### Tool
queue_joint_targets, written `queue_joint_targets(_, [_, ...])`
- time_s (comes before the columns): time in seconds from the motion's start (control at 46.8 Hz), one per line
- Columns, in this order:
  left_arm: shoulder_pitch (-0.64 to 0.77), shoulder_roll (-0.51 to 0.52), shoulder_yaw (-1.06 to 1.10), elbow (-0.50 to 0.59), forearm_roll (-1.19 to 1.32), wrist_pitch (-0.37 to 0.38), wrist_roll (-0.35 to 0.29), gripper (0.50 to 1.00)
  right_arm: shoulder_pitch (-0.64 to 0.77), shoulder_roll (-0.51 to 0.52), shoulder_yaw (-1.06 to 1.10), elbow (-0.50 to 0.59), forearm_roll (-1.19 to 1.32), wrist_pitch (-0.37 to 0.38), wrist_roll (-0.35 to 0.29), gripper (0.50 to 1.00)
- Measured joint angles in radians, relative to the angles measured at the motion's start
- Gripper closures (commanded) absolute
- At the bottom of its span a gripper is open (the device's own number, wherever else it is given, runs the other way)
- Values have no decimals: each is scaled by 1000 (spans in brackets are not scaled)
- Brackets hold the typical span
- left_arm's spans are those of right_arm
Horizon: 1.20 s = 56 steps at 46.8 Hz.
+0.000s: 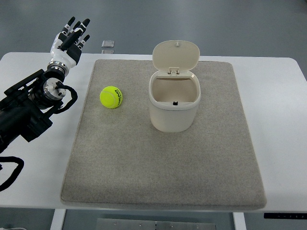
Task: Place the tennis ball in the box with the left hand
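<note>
- My one cam only gives me the left arm point(24, 112) from the forearm up, it comes in off the left edge and the rest is cut off.
- There's a black cable point(10, 173) looping at the bottom left, and I can't see where it ends.
- Small flat thing point(108, 44) on the floor past the far table point(278, 120) edge, too tiny for me to make out.
- Box point(173, 103) is in the middle of the mat point(163, 158), lid point(176, 55) flipped up and back. I can see inside, just a little dark bit on the near inner wall that I can't identify.
- Left hand point(69, 40) sits over the far left corner of the table, off the mat. Fingers point(76, 26) are straight and spread, pointing away from me, holding nothing.
- Ball point(111, 97) is on the mat, left of the box and not touching it.
- Ball sits nearer to me than the fingers and off to their right, well apart from them, closer to the wrist than the fingertips.
</note>
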<state>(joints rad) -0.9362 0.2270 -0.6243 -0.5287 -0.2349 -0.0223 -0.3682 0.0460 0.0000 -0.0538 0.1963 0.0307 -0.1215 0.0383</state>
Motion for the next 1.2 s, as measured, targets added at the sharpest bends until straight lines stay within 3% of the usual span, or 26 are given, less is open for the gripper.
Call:
queue_joint_targets(0.576, [1,21,12,-7,9,-18,7,542,0,0,0,0,0,0,0,599])
queue_joint_targets(0.747, [-24,96,127,-66,77,-67,18,542,0,0,0,0,0,0,0,599])
queue_joint_targets(1.196, [-139,282,501,-221,85,-81,26,542,0,0,0,0,0,0,0,599])
